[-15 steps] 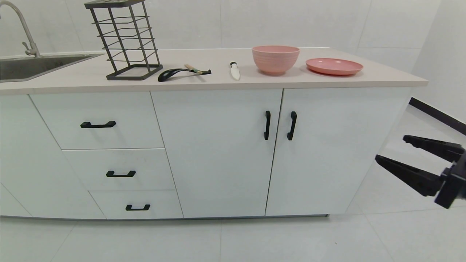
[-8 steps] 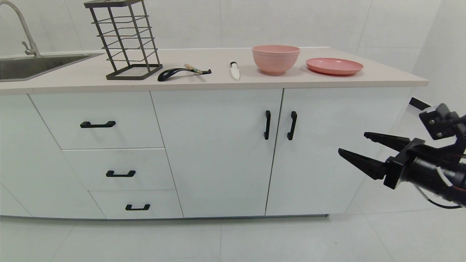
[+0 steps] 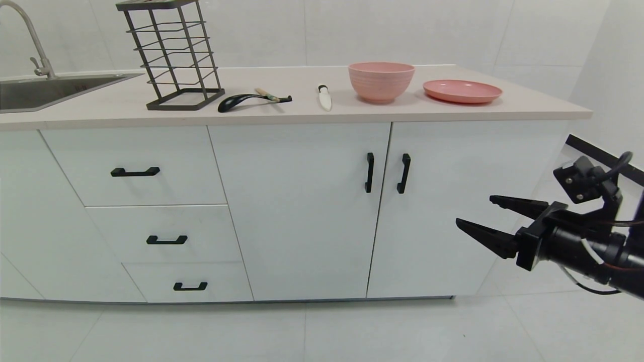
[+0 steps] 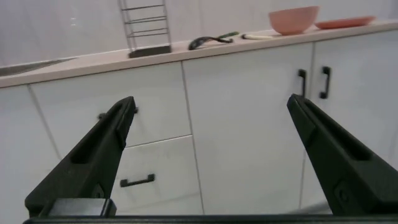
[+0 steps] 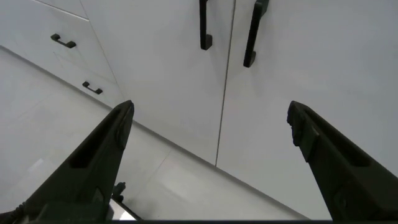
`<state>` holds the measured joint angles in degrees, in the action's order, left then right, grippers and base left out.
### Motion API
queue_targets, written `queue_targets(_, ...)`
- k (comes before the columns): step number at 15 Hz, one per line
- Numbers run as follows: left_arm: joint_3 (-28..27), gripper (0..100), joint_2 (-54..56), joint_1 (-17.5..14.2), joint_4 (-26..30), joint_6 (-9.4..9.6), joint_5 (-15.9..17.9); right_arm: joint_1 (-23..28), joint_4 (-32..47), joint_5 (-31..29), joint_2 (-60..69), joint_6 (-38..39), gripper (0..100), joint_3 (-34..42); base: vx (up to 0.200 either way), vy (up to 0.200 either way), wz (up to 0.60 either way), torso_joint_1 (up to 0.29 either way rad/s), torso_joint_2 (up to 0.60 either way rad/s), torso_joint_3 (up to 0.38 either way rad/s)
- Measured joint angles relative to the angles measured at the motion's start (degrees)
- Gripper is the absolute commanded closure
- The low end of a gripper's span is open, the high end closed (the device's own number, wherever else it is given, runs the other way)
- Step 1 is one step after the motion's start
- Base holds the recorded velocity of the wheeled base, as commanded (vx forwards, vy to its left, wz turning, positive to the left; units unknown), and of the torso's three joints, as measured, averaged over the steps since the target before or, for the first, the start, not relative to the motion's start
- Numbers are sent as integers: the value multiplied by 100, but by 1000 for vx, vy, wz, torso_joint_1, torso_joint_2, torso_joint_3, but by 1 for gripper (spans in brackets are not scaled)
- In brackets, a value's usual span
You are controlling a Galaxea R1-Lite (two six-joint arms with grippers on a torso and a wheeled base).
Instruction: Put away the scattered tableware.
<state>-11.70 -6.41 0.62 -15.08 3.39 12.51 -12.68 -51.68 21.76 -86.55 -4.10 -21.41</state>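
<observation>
On the counter (image 3: 126,113) stand a pink bowl (image 3: 381,81) and, to its right, a pink plate (image 3: 462,91). Left of the bowl lie a white knife (image 3: 324,97), a black spoon (image 3: 246,100) and a small wooden-handled utensil (image 3: 266,94). A black wire rack (image 3: 171,55) stands further left. My right gripper (image 3: 475,211) hangs open and empty below counter height, in front of the right cabinet door. In the left wrist view my left gripper (image 4: 211,106) is open and empty, well back from the cabinet, facing the bowl (image 4: 293,19) and rack (image 4: 147,28).
A sink (image 3: 45,90) with a faucet (image 3: 30,35) is set into the counter's left end. Below are three drawers, the top one with a black handle (image 3: 135,172), and two doors with vertical handles (image 3: 370,172) (image 3: 403,173). Tiled floor lies in front.
My right gripper has come in from the right edge, moving left toward the right cabinet door and staying open. The tableware has not moved.
</observation>
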Motion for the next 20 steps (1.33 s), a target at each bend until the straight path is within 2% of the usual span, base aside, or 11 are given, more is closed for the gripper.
queue_targets(4,-262,0,-916,1,0,57,1319,-104,-2,227,-57,-68,0,-52,0,0,0,0,0,0)
queue_targets(9,-1075,0,-2345,26,-5,74,2367,-107,-367,315,-388,-239,0,-218,0,0,0,0,0,0)
queue_targets(11,-1374,0,-2961,177,-11,93,2666,-107,-668,588,-606,-247,0,-317,0,0,0,0,0,0)
queue_targets(13,-1588,0,-3573,599,-38,143,2721,-105,-777,768,-848,-266,0,-419,0,0,0,0,0,0)
queue_targets(15,-1724,0,-4116,998,-185,274,2679,-105,-886,823,-1063,-351,0,-513,0,0,0,0,0,0)
queue_targets(17,-1785,0,-4773,1351,-600,452,2561,-93,-1136,886,-1382,-427,0,-657,0,0,0,0,0,0)
queue_targets(20,-1805,0,-5723,1836,-1517,525,2260,-90,-1477,1042,-1890,-457,0,-922,0,0,0,0,0,0)
